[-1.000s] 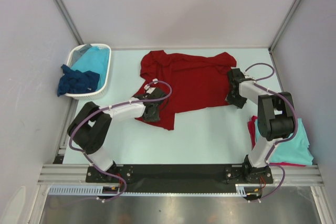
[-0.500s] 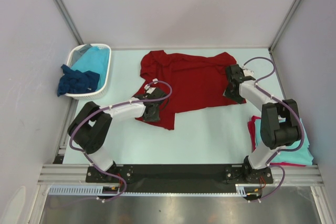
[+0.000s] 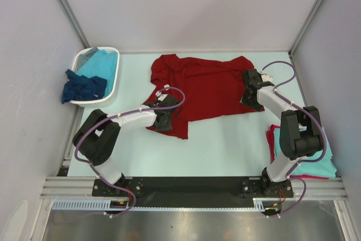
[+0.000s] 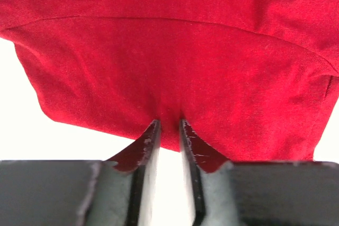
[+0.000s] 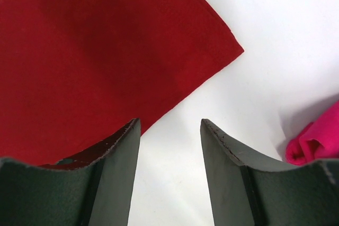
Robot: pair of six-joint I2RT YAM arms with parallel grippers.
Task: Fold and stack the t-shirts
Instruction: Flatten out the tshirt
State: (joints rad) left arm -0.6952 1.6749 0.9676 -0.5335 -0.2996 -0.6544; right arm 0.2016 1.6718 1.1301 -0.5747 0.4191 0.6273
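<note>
The dark red t-shirt (image 3: 206, 86) lies spread on the table, with a lower flap reaching toward the left arm. My left gripper (image 3: 163, 121) is shut on that flap's hem; in the left wrist view the jaws (image 4: 169, 123) pinch a small fold of the red cloth (image 4: 169, 51). My right gripper (image 3: 251, 101) is open at the shirt's right lower corner. In the right wrist view (image 5: 170, 123) its left finger lies over the cloth edge (image 5: 95, 51) and its right finger over bare table.
A white basket (image 3: 114, 80) at the far left holds a turquoise shirt (image 3: 102, 62), with a navy shirt (image 3: 83, 87) draped over its rim. At the right edge lie a turquoise shirt (image 3: 313, 161) and a pinkish-red one (image 3: 271, 138), also in the right wrist view (image 5: 315, 138).
My right gripper has shifted slightly up and left along the shirt's right edge, its arm extending. The left gripper stays shut on the hem, hardly moved.
</note>
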